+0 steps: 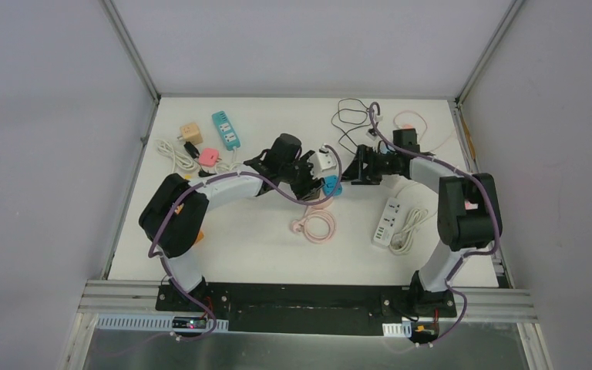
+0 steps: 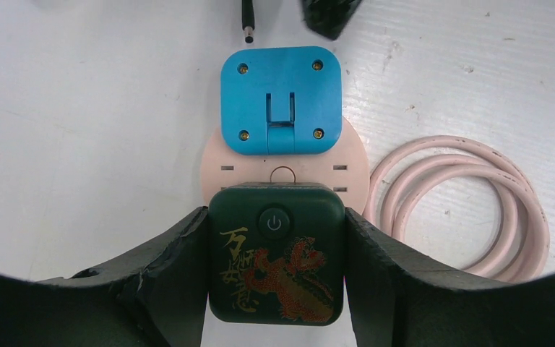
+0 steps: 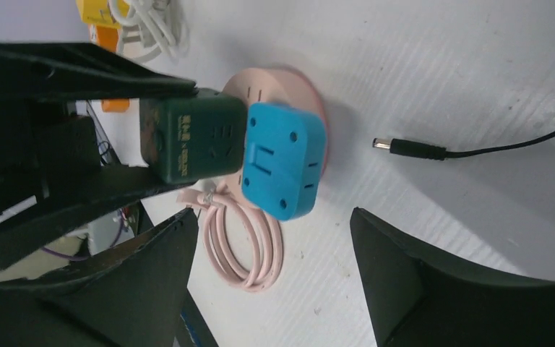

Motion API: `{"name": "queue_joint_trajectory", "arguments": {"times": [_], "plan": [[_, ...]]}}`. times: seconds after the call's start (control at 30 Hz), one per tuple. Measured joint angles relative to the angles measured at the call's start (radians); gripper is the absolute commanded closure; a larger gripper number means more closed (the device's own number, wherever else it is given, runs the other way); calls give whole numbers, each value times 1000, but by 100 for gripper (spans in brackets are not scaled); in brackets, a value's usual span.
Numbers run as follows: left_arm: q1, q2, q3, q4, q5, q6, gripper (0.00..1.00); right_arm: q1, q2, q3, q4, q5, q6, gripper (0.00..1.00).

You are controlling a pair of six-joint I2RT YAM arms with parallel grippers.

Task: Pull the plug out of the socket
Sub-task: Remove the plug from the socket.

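Note:
A round pink socket point(image 2: 213, 165) lies flat on the table, its pink cable coiled beside it point(image 2: 470, 210). Two plugs sit in it: a blue square plug point(image 2: 282, 101) and a dark green cube adapter point(image 2: 276, 289) with a dragon print and a power button. My left gripper point(image 2: 276, 238) is shut on the green adapter, one finger on each side. In the right wrist view the blue plug point(image 3: 283, 159) is next to the green adapter point(image 3: 188, 141) on the socket point(image 3: 289, 83). My right gripper point(image 3: 271, 217) is open and empty, just short of the blue plug.
A black barrel connector on a thin cable point(image 3: 405, 149) lies right of the socket. A white power strip point(image 1: 386, 222) lies at the right. A teal power strip point(image 1: 226, 129), a pink plug point(image 1: 209, 157) and white cords point(image 1: 171, 153) lie at the back left. The white piece between the grippers is my left wrist camera mount.

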Motion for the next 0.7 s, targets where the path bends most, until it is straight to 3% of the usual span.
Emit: {"name": "queue_joint_trajectory", "arguments": {"times": [0.2, 0.53, 0.57, 0.7], "plan": [[0, -17, -51, 82, 27, -3, 100, 9, 106, 0, 65, 5, 116, 20], [0, -17, -53, 86, 54, 0, 100, 75, 151, 30, 61, 6, 155, 20], [0, -16, -53, 86, 55, 0, 100, 81, 152, 31, 60, 6, 155, 31], [0, -15, -53, 86, 57, 0, 100, 94, 151, 37, 53, -4, 150, 40]]}}
